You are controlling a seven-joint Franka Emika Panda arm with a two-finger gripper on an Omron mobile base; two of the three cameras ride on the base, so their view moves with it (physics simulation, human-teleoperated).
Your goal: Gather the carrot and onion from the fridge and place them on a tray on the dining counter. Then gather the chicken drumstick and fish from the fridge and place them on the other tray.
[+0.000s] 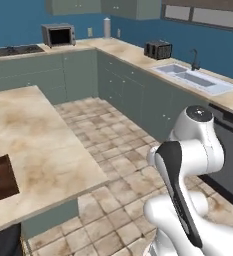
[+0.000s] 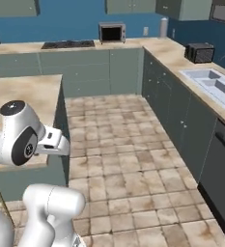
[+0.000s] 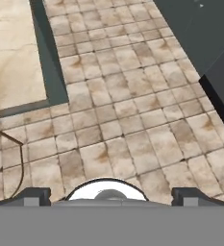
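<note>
Nearest you, the white arm (image 1: pixel 188 170) fills the lower right of the left base view, folded up over the tiled floor (image 1: pixel 113 150); in the right base view it sits at the lower left. In the hand view you see the gripper (image 3: pixel 108 194) at the bottom edge, its two dark fingertips (image 3: pixel 34 194) spread wide apart and released, with nothing between them, looking down on the floor tiles.

At the left of the left base view runs the dining counter (image 1: pixel 33 135), marbled beige, and at its lower left edge you can make out a dark brown tray (image 1: pixel 0 180) lying on it, with a pale grey item on it too cut off by the frame to identify. The same counter's corner shows in the upper left of the hand view.

Along the far walls you have a microwave (image 1: pixel 58 35), a toaster (image 1: pixel 158 49), a stovetop (image 2: pixel 68 44) and a sink (image 1: pixel 195 79) set in the counter at the right.
</note>
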